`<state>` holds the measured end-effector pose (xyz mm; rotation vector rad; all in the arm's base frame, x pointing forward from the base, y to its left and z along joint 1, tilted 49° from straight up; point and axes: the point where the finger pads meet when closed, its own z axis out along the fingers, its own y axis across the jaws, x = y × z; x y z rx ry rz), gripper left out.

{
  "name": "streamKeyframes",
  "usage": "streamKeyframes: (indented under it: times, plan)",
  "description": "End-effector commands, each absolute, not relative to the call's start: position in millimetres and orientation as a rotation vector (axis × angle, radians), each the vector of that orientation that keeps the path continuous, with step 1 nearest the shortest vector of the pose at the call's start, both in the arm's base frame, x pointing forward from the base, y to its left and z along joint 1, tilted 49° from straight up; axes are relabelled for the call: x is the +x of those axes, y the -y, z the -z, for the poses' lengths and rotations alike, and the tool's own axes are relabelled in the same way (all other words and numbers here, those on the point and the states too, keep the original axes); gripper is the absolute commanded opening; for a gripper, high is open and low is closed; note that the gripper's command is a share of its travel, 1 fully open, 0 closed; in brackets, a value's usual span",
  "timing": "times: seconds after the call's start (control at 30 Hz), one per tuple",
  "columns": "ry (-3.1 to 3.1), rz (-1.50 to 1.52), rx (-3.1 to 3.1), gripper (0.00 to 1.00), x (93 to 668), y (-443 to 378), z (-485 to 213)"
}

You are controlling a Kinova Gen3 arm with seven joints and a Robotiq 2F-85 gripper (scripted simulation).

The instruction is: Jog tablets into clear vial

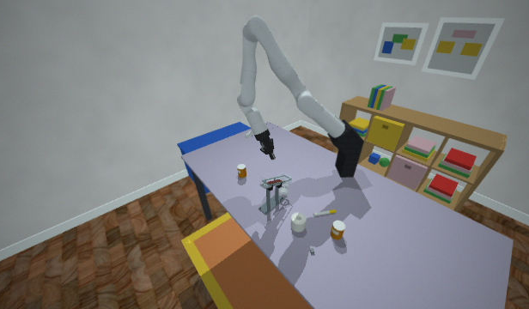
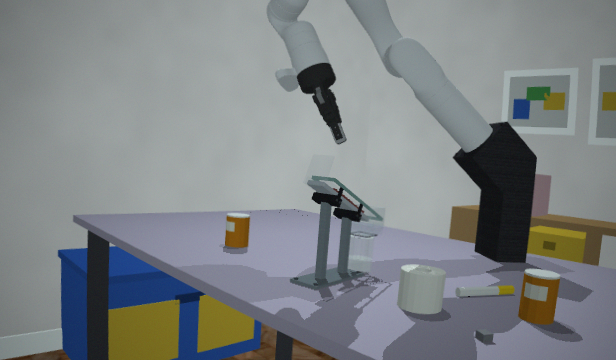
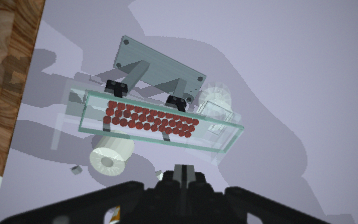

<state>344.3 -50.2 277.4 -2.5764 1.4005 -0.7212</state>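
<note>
The clear feeder tray [image 3: 160, 122] sits tilted on a grey two-post stand [image 2: 327, 240]. It holds several red tablets [image 3: 150, 119] in rows at its upper part. The tray also shows in the top view [image 1: 276, 180] and the exterior view [image 2: 345, 196]. The clear vial [image 2: 362, 250] stands upright on the table under the tray's low end and looks empty; it also shows in the wrist view [image 3: 216, 96]. My gripper [image 2: 339, 136] is shut and empty, in the air above the tray's high end, apart from it. It also shows in the top view [image 1: 271, 155] and the wrist view [image 3: 184, 172].
An orange pill bottle [image 2: 237, 230] stands left of the stand. A white roll [image 2: 421, 288], a white-and-yellow pen [image 2: 484, 290], another orange bottle [image 2: 538, 296] and a small grey block [image 2: 484, 336] lie right of it. The arm's black base [image 2: 503, 192] stands behind.
</note>
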Motion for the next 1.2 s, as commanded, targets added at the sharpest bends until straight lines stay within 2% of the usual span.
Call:
streamKeyframes:
  times: [0.0,1.17]
  plan:
    - [-1.369,0.735,-2.628,0.0,352,48,-280]
    - [-0.604,0.995,-3.28,0.0,425,8,-308]
